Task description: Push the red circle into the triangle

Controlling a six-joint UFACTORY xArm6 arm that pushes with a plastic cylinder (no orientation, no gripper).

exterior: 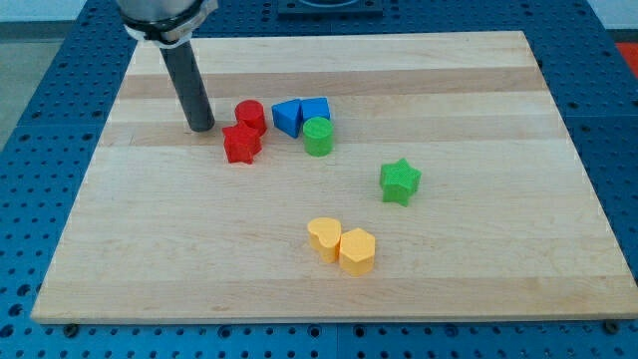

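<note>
Pale wood planks make up the table (478,279), which sits on a blue perforated base (40,60). Toward the far left corner, the arm's dark rod (189,90) stands upright, and my tip (202,128) rests on the wood just to the left of the red circle (250,116), with a small gap between them. No claw shows on this arm, only the plain rod, so it holds nothing. A red star (241,144) sits just in front of the red circle, touching it or nearly so. To the circle's right lie two blue blocks side by side: a blue triangle (287,117) and a blue cube (315,110), close to the circle but apart from it. A green circle (318,137) sits against the front of the blue pair. A green star (400,182) stands alone nearer the right edge. Toward the near edge, a yellow heart (323,237) and a yellow hexagon (357,250) touch each other.
</note>
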